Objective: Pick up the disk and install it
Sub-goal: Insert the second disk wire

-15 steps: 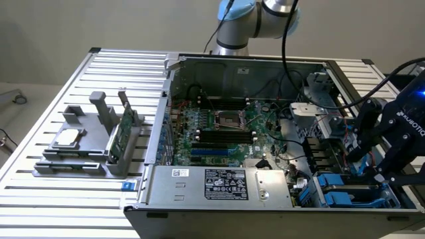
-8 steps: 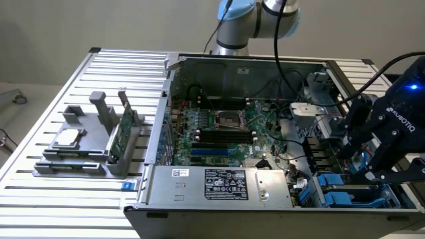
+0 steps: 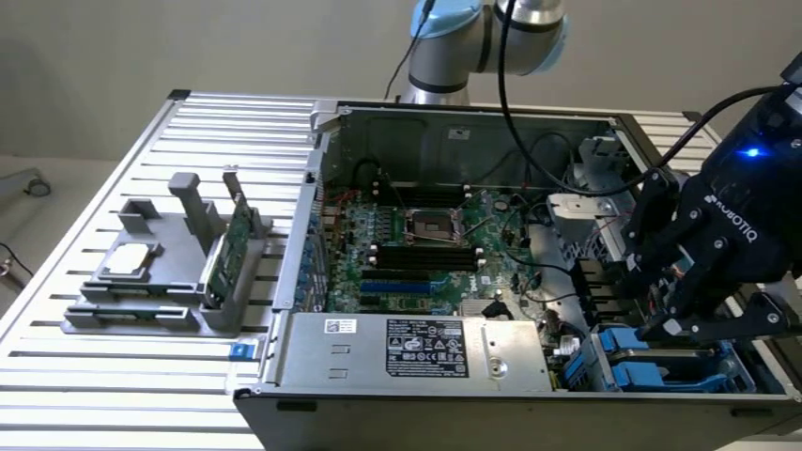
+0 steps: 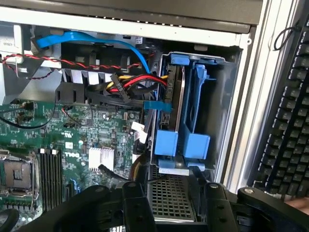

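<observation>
The disk (image 4: 179, 104) stands edge-on in its blue carrier (image 4: 166, 142), inside the drive bay at the corner of the open computer case (image 3: 376, 399). A second blue carrier (image 4: 198, 116) sits right beside it. My gripper (image 4: 174, 208) hovers just in front of the bay. It is open, its black fingers (image 4: 137, 203) apart with only perforated metal showing between them. In the exterior view the gripper (image 3: 670, 324) hangs over the blue carriers (image 3: 633, 362) at the case's near right corner, not touching them.
Red, yellow and blue cables (image 4: 130, 82) run close beside the bay. The motherboard (image 3: 414, 254) and power supply (image 3: 414, 348) fill the case. On the slatted table (image 3: 150, 376) a grey fixture holds a green circuit card (image 3: 225, 254) and a small silver chip (image 3: 130, 263). A keyboard (image 4: 289, 125) lies outside the case.
</observation>
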Tool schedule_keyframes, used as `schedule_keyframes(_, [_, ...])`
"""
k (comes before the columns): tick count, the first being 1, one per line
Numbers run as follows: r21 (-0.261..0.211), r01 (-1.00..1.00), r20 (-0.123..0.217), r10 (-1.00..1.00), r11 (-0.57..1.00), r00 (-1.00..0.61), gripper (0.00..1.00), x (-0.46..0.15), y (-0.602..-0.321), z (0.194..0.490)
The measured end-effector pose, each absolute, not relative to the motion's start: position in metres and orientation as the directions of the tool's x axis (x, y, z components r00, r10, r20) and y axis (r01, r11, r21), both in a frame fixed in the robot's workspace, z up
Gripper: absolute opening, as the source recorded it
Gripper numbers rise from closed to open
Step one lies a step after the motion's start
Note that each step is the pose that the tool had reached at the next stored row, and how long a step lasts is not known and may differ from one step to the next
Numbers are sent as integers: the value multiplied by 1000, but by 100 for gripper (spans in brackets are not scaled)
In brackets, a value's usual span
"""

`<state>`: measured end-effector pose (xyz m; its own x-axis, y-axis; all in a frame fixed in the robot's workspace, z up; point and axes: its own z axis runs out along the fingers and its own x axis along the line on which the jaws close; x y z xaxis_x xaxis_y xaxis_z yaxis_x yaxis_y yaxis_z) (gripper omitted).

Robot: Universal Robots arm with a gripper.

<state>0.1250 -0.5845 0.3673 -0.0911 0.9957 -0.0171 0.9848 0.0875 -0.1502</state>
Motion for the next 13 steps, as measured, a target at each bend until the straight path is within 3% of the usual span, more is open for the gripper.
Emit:
schedule_keyframes(1, [-150,985,-16,996,88,-91,39,125,-585,367])
schedule_keyframes(3, [-150,985,-16,996,88,-91,39,125,-585,367])
schedule_keyframes(8, [-150,985,-16,996,88,-91,11,125,-585,367])
schedule_keyframes(13, [-150,985,-16,996,88,-91,11,125,-585,367])
